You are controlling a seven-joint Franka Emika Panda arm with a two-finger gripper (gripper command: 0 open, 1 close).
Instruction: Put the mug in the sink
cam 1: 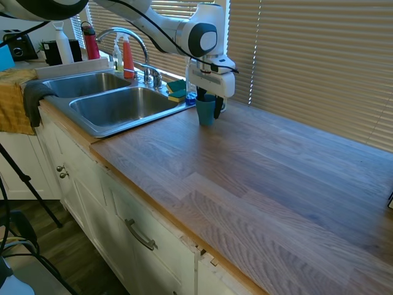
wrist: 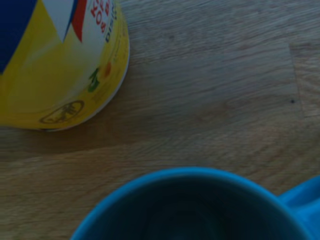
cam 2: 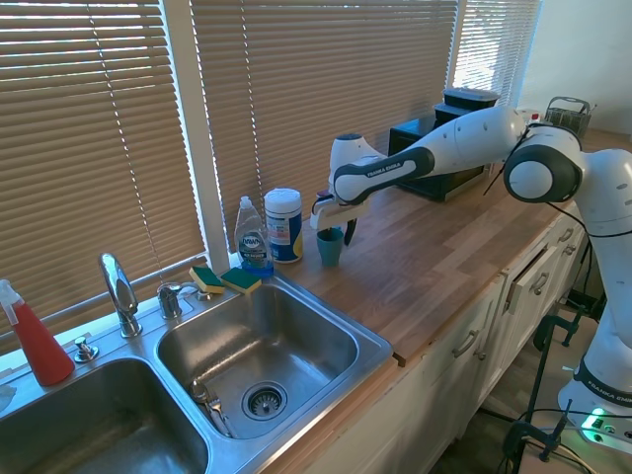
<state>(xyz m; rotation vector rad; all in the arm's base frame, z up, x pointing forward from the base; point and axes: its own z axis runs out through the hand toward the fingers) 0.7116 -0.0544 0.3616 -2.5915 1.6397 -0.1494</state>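
While the mug is standing on the table beside the sink, the fingers are straddling its rim; they should be closing firmly before lifting straight up.

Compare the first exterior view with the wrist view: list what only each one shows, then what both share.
Only the first exterior view shows the sink, the faucet, the sponges and the gripper straddling the mug's rim.

Only the wrist view shows the wipes canister with its yellow label standing close beside the mug, and the mug's empty inside.

Both show the teal mug upright on the wooden counter.
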